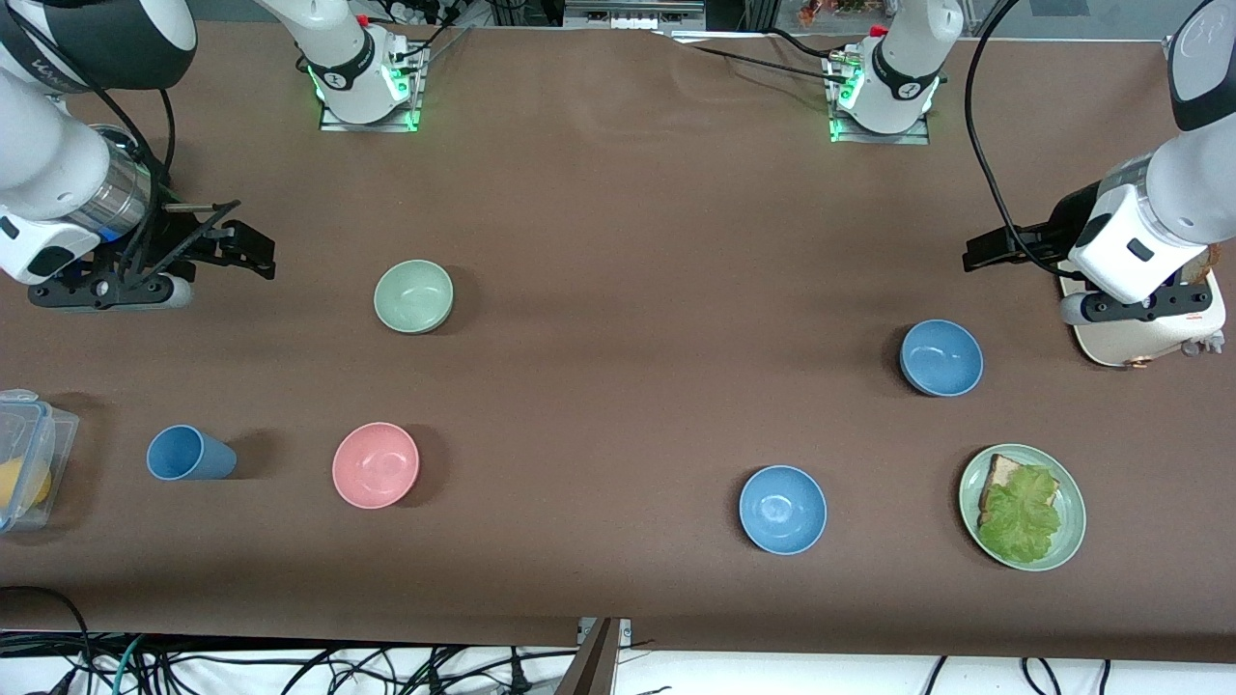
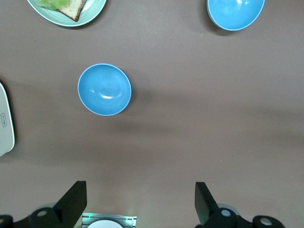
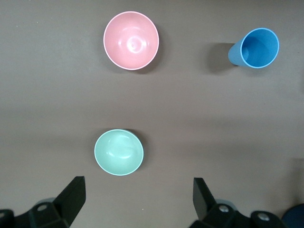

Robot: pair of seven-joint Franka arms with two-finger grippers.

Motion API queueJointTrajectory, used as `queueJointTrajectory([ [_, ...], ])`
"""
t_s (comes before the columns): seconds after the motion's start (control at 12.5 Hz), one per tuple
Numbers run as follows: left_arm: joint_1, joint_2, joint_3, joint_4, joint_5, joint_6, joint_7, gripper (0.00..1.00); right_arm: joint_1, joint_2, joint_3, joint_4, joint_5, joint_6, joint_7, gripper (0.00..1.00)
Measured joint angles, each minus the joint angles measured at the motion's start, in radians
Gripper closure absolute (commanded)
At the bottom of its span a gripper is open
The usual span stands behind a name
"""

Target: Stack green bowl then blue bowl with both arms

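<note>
The green bowl (image 1: 413, 296) sits upright and empty on the brown table toward the right arm's end; it also shows in the right wrist view (image 3: 118, 152). The dusky blue bowl (image 1: 941, 357) sits toward the left arm's end and shows in the left wrist view (image 2: 104, 89). My right gripper (image 1: 243, 247) is open and empty, up over the table beside the green bowl and apart from it (image 3: 137, 189). My left gripper (image 1: 987, 253) is open and empty, over the table beside the blue bowl and apart from it (image 2: 140, 191).
A brighter blue bowl (image 1: 782, 509) and a green plate with bread and lettuce (image 1: 1070, 541) lie nearer the front camera. A pink bowl (image 1: 376, 464) and a blue cup (image 1: 188, 453) lie nearer than the green bowl. A cream board (image 1: 1130, 340) and a clear box (image 1: 29, 454) sit at the table's ends.
</note>
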State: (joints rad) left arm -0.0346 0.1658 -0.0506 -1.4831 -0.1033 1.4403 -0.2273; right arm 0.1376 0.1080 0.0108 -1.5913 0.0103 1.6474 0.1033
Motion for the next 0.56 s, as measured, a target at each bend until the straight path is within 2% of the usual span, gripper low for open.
queueJointTrajectory([
  [0.56, 0.006, 0.002, 0.000, 0.002, 0.000, 0.000, 0.000, 0.00, 0.002, -0.032, 0.019, -0.057, 0.000, 0.014, 0.000, 0.00],
])
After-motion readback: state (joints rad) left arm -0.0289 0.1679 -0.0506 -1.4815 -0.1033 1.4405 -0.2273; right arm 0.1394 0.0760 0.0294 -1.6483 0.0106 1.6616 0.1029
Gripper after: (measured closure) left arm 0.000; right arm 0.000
